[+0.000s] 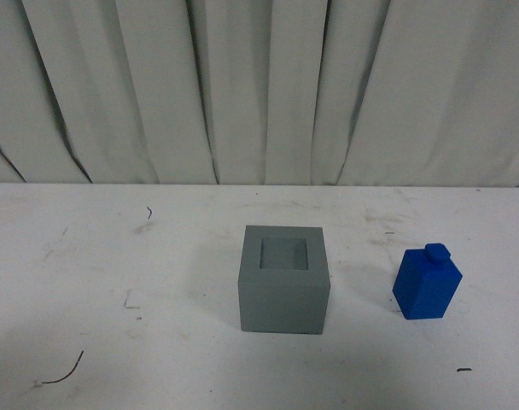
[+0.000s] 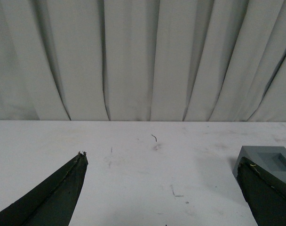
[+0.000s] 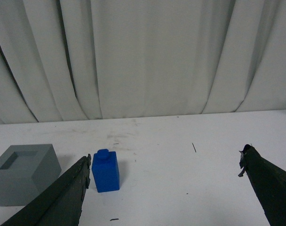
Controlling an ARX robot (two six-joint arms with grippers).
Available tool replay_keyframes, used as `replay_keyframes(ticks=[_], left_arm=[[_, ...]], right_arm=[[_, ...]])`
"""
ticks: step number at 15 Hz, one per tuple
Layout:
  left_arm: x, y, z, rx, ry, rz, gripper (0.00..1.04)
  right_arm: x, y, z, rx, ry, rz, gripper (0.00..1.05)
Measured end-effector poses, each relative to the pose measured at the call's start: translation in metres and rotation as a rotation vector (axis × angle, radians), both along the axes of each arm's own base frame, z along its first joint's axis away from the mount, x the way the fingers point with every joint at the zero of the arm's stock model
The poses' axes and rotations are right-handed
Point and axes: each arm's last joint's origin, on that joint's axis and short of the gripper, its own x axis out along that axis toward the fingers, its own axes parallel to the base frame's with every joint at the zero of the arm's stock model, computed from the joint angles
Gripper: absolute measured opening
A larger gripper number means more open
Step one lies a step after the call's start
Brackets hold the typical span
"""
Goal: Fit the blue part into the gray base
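The gray base (image 1: 284,279) sits mid-table, its square recess facing up and empty. The blue part (image 1: 427,284) stands upright to its right, knob on top, apart from the base. Neither arm shows in the front view. In the left wrist view my left gripper (image 2: 162,162) is open and empty; the gray base (image 2: 270,162) lies behind one fingertip. In the right wrist view my right gripper (image 3: 166,157) is open and empty; the blue part (image 3: 106,171) stands just beside one finger (image 3: 67,193), with the gray base (image 3: 23,173) to its left.
The white table (image 1: 114,256) is scuffed, with small dark marks and a thin dark thread (image 1: 65,371) near the front left. Pleated white curtains (image 1: 259,85) close off the far edge of the table.
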Motion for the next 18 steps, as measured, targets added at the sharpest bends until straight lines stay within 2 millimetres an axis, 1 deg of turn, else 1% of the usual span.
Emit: replay_keyframes(ticks=[18], left_arm=[[0.0, 0.0, 0.0, 0.0, 0.0, 0.0, 0.98]], right_arm=[[0.0, 0.0, -0.0001, 0.0, 0.001, 0.0, 0.98]])
